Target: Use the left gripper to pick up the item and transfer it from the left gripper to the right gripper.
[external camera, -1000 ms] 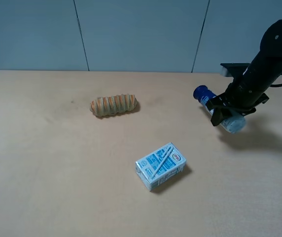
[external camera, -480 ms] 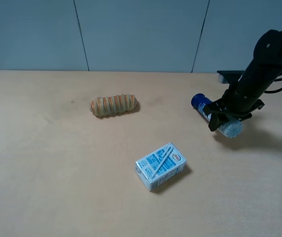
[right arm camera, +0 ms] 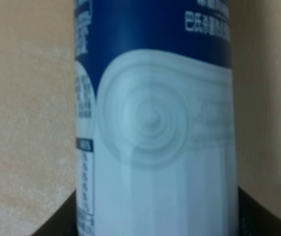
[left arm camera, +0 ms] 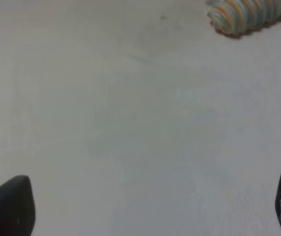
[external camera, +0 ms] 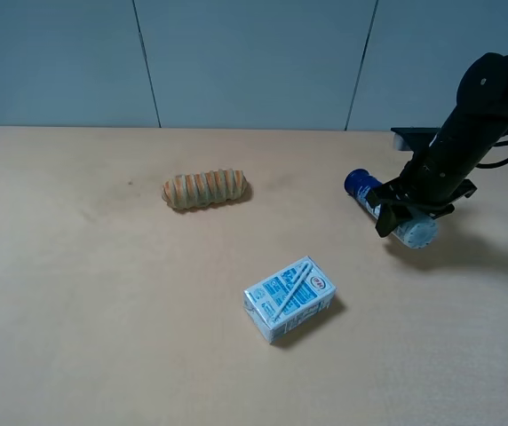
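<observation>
bottle unmoved since half-second ago, right gripper fingers (mostly hidden)

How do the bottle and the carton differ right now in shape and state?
The bottle is a slim cylinder with a dark blue cap; the carton is a rectangular box. The bottle lies tilted in the right end effector; the carton rests untouched on the table. Both are blue and white.

high: overlooks table | left wrist: near tabletop, shares roll | right wrist: close on bottle
</observation>
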